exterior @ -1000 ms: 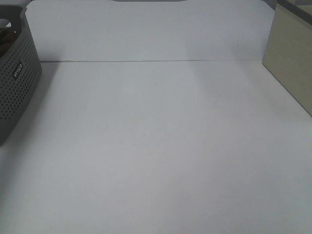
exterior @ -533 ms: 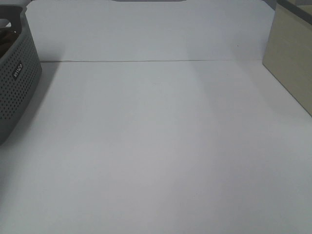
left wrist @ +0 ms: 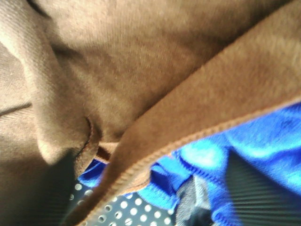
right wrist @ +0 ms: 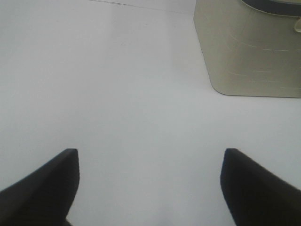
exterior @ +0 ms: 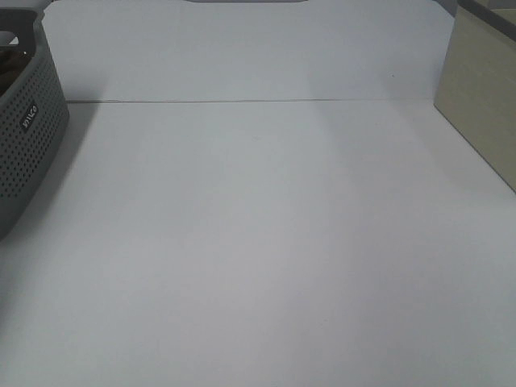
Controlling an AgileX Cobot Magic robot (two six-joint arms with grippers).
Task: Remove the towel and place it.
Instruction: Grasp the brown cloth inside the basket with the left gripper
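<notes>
White bench (exterior: 266, 242) was bounded by a grey basket (exterior: 24, 137) at its left edge and a beige bin (exterior: 484, 97) at its right, with open surface left between.
The brown towel (left wrist: 155, 70) was seen bunched over blue cloth (left wrist: 263, 150) inside the perforated basket. The left fingers were not shown, so their state could not be told. The right fingers (right wrist: 42, 188) were spread wide over open bench, holding nothing, the bin near.
</notes>
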